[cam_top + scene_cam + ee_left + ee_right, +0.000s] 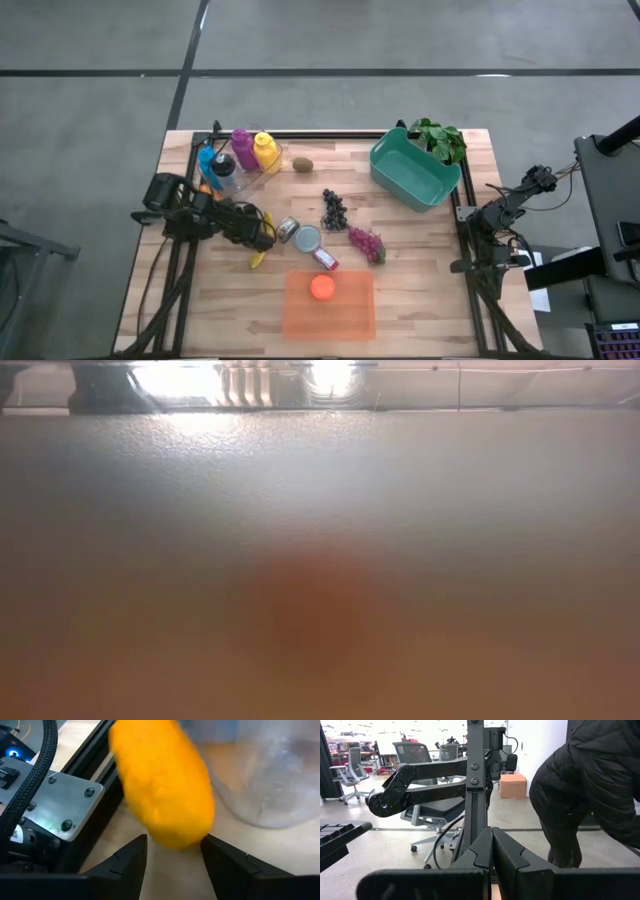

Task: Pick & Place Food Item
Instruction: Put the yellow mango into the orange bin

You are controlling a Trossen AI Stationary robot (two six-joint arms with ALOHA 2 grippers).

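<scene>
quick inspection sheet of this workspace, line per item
surface: wooden table, top visible between the objects.
job's things: orange-yellow item between the left fingers; orange tray holds an orange round item; teal bin at the far right.
clutter: two grape bunches, kiwi, tins, bottles, leafy greens.
grippers: left gripper at the orange-yellow item's end near the table's left edge, fingers either side of it; right gripper shut, parked off the right edge.
cables: braided cable by the left arm.
surroundings: a person in a dark jacket, office chairs; the low view shows nothing clearly.
</scene>
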